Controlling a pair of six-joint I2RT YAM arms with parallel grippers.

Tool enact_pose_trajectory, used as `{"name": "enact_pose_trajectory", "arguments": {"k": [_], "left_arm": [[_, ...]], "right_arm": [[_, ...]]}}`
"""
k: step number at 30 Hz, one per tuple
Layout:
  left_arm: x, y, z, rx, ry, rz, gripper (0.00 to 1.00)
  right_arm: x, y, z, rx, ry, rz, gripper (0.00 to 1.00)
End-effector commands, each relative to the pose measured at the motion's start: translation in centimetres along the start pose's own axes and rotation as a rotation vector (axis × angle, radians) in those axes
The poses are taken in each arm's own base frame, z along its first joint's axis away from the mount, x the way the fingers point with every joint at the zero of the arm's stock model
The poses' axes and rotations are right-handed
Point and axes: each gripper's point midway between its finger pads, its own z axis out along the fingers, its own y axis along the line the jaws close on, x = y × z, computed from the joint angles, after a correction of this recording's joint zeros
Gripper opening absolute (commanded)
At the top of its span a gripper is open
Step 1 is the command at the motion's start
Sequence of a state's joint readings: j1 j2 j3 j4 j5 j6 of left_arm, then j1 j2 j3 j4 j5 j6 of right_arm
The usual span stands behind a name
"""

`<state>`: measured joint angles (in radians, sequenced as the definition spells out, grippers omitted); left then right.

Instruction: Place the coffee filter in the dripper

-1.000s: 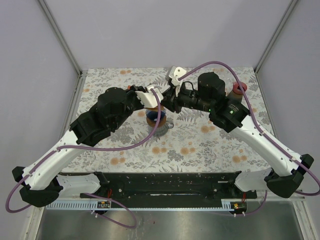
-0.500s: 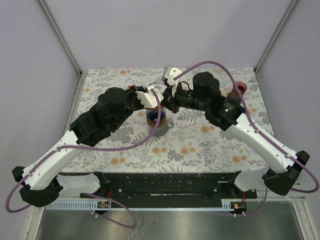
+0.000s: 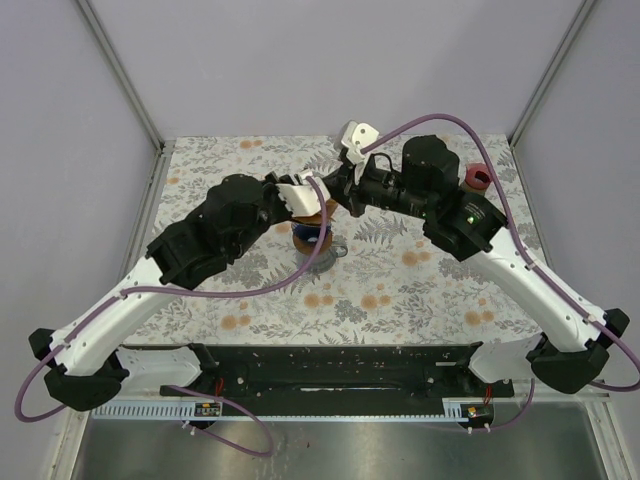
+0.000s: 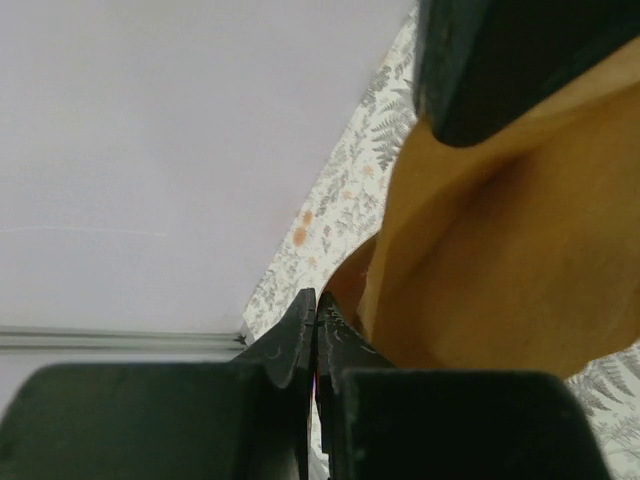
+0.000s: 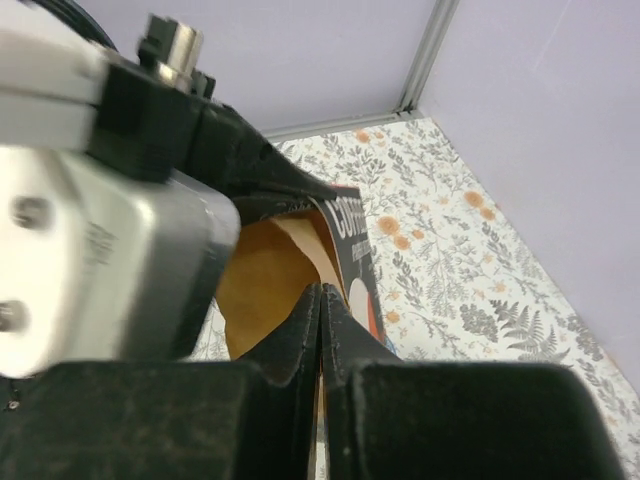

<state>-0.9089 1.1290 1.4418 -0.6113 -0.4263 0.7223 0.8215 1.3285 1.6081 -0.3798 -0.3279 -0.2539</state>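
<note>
Coffee filter: brown paper, judged light, limp and easily creased; held in the air near the dripper, beside its packet; best pinched at the thin rim; right claw clamped on its edge; left claw together, apparently on the packet.

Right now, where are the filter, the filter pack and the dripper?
filter [image 4: 500, 260], left wrist view, on its brown inner face.
pack [image 5: 350, 235], right wrist view, on the printed black front.
dripper [image 3: 328, 250], top view, on its near edge.
</note>
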Motion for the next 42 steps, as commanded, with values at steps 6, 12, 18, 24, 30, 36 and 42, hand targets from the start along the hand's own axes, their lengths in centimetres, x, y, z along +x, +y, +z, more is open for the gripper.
{"name": "enact_pose_trajectory", "arguments": {"k": [6,12,18,24,30,36,42], "left_arm": [[0.7,2.5,0.9,-0.004,0.073,-0.191,0.0],[1.1,4.1,1.8,-0.027,0.095,-0.231,0.0],[3.2,5.7,2.8,-0.053,0.15,-0.325,0.0],[5.1,8.6,3.9,-0.105,0.166,-0.481,0.0],[11.1,10.7,6.5,-0.16,0.244,-0.718,0.0],[18.9,10.9,9.3,-0.288,0.293,-0.848,0.0],[23.3,9.8,12.2,-0.361,0.261,-0.923,0.0]], "right_arm": [[-4.9,-2.5,-3.9,0.155,-0.079,-0.12,0.0],[-6.4,-4.4,-5.3,0.269,-0.098,-0.143,0.0],[-8.1,-5.9,-6.6,0.372,-0.148,-0.146,0.0],[-8.4,-7.3,-7.3,0.461,-0.162,-0.127,0.0],[-6.9,-7.3,-6.1,0.449,-0.135,-0.074,0.0],[-4.6,-6.5,-3.8,0.374,-0.1,0.011,0.0],[-1.9,-5.8,-1.6,0.28,-0.058,0.076,0.0]]}}
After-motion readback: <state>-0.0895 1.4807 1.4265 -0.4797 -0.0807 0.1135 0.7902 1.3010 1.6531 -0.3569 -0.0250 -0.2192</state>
